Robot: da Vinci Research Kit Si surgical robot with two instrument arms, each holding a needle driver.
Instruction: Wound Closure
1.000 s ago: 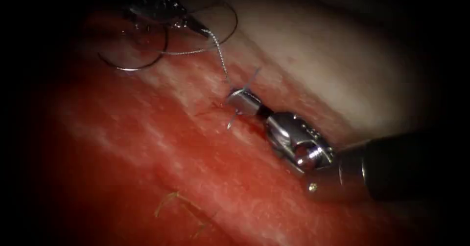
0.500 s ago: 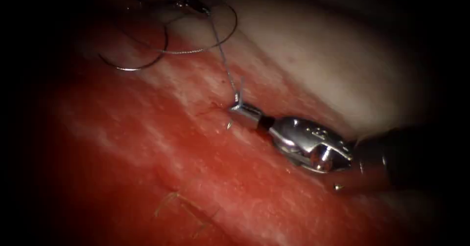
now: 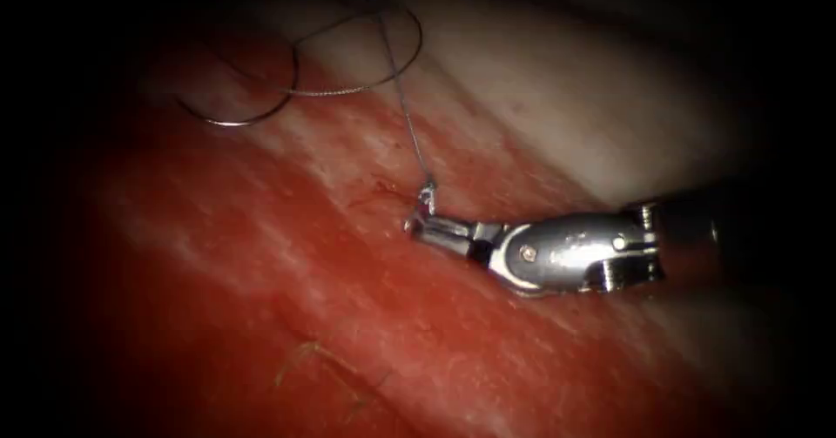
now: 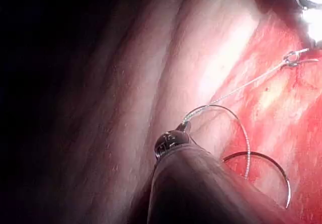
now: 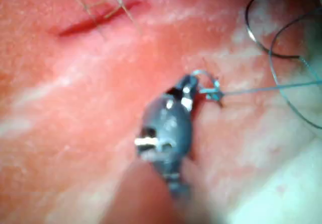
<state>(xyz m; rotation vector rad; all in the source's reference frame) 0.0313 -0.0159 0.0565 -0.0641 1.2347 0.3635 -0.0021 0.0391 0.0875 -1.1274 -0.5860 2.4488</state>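
Gripping the thread (image 3: 402, 90) at the knot (image 3: 426, 196), the right tool (image 3: 416, 223) lies low on the tissue (image 3: 261, 255), fingers closed. The strand runs taut toward 11 o'clock to the left tool (image 4: 184, 127), whose fingers clamp it. The needle (image 3: 252, 107) rests free on the tissue, at 10 o'clock from the knot.

Item: thin tan-yellow hair-like strands (image 3: 324, 370) | form: a few fine fibres, bent and crossing in an angular open shape | position: lying flat, low and left of centre in the endoscope view | right wrist view: same strands (image 5: 108, 2), blurred
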